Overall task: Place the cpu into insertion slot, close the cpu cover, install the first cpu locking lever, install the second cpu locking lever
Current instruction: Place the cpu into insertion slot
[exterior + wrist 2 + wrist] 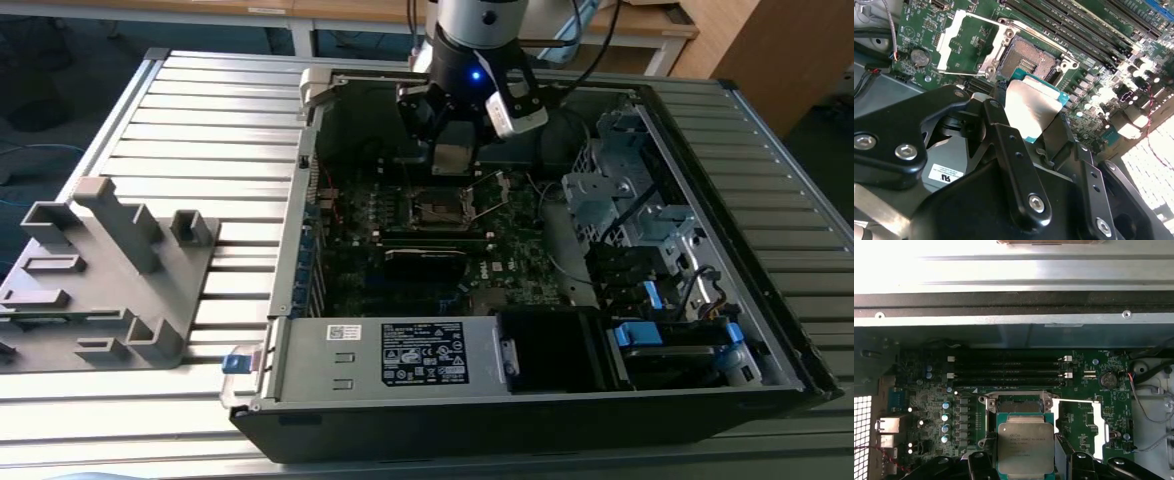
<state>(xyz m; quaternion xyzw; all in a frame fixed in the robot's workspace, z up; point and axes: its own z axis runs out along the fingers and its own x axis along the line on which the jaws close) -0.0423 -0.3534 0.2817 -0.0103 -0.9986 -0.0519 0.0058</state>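
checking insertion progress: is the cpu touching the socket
Apart. In the exterior view the cpu hangs in the gripper, clear above the socket.

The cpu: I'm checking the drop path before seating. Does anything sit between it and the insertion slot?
Nothing visible does. In the second wrist view the end effector holds the cpu above the insertion slot, whose contact field lies bare. The cpu cover is folded open to one side, off the slot.
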